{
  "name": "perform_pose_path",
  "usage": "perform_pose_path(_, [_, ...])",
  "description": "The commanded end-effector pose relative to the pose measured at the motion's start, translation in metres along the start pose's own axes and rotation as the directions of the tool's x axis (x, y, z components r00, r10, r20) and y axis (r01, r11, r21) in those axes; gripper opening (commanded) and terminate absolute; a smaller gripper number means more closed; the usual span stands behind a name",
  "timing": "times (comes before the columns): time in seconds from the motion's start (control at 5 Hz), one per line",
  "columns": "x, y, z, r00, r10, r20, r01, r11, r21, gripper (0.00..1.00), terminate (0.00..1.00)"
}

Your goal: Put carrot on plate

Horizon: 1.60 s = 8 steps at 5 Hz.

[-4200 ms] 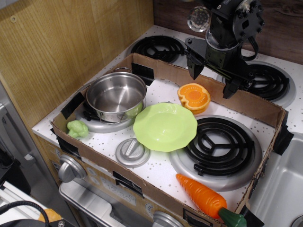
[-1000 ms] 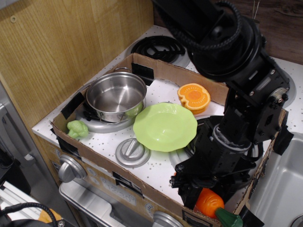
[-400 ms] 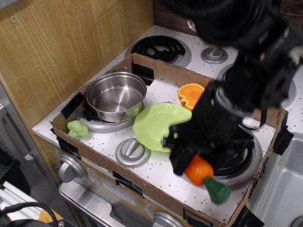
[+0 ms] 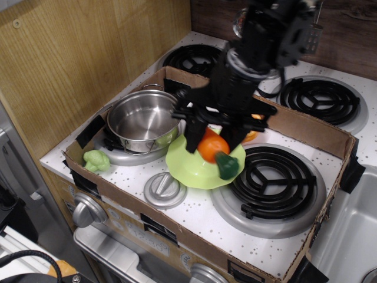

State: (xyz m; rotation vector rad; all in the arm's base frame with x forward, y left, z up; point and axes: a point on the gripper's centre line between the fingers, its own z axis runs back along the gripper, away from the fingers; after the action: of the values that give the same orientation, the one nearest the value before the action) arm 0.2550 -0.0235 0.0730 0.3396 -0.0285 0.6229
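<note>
My fingers (image 4: 213, 137) are clamped on the carrot (image 4: 213, 148), which hangs between them with its dark green stub pointing down and toward the camera. The plate (image 4: 187, 165) lies directly beneath my fingers, and I cannot tell whether the carrot's stub touches its surface. The steel pot (image 4: 144, 119) stands just to the left of my fingers, a black coil burner (image 4: 277, 181) lies to the right, and a small grey disc (image 4: 164, 189) rests in front and below, all inside a cardboard tray (image 4: 123, 203).

Black arm reaching down, hand (image 4: 213, 143) clamped (fingers vertical)
</note>
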Motion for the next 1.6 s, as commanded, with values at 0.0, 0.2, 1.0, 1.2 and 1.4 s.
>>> perform_pose_path(0.0, [0.03, -0.01, -0.008, 0.977, -0.035, 0.21, 0.071, 0.984, -0.164, 0.0, 0.0])
perform_pose_path(0.2, [0.029, -0.014, -0.015, 0.97, -0.022, 0.242, 0.074, 0.976, -0.206, 0.0, 0.0])
perform_pose_path(1.0, [0.045, -0.03, 0.007, 0.954, -0.056, 0.295, 0.131, 0.962, -0.238, 1.0, 0.0])
perform_pose_path(1.2, [0.045, -0.028, 0.026, 0.963, -0.045, 0.267, 0.104, 0.972, -0.21, 1.0, 0.0])
perform_pose_path(1.4, [0.042, -0.022, 0.063, 0.955, -0.08, 0.285, 0.112, 0.989, -0.1, 1.0, 0.0])
